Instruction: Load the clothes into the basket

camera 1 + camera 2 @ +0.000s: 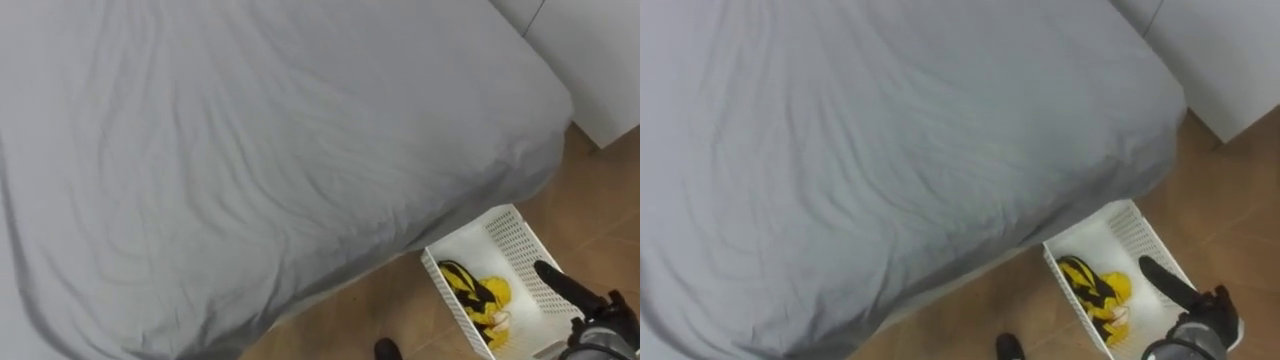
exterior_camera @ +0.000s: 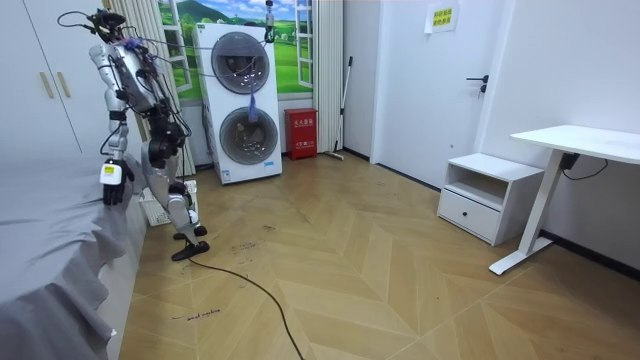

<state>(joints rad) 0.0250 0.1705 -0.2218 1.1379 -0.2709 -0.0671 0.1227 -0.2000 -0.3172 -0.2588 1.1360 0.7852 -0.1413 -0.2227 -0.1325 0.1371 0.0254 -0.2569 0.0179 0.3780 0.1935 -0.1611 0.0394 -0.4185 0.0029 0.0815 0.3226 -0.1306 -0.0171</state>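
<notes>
1. Lies already inside the white basket (image 1: 520, 235), which stands on the wooden floor just beside the grey bed (image 1: 250, 150). Shows as a crumpled bundle of yellow-and-black clothes (image 1: 472, 292), pressed against the long wall on the view's left.
2. Looks soft, limp and light, with nothing to break and little to slip. Sags and unfolds wherever lifted, so asks for a hold at the thick middle of the heap, with plenty of cloth gathered, rather than at a loose edge.
3. Runs lengthways along the basket's long side, from the end nearer the bed toward the end nearer the robot. Points nowhere in particular, since crumpling hides any collar or hem.
4. Hovers over the basket's other long side at the lower right of the eye view, as the right hand (image 1: 560, 286), with a dark finger stretched straight and nothing held.
5. Hangs low by the bed's edge in the room view, most likely as the left hand (image 2: 112, 185), going by the stance. Gives no reading of its grip from that distance.
6. Calls for no further carry of this bundle, judging by where it rests.
</notes>
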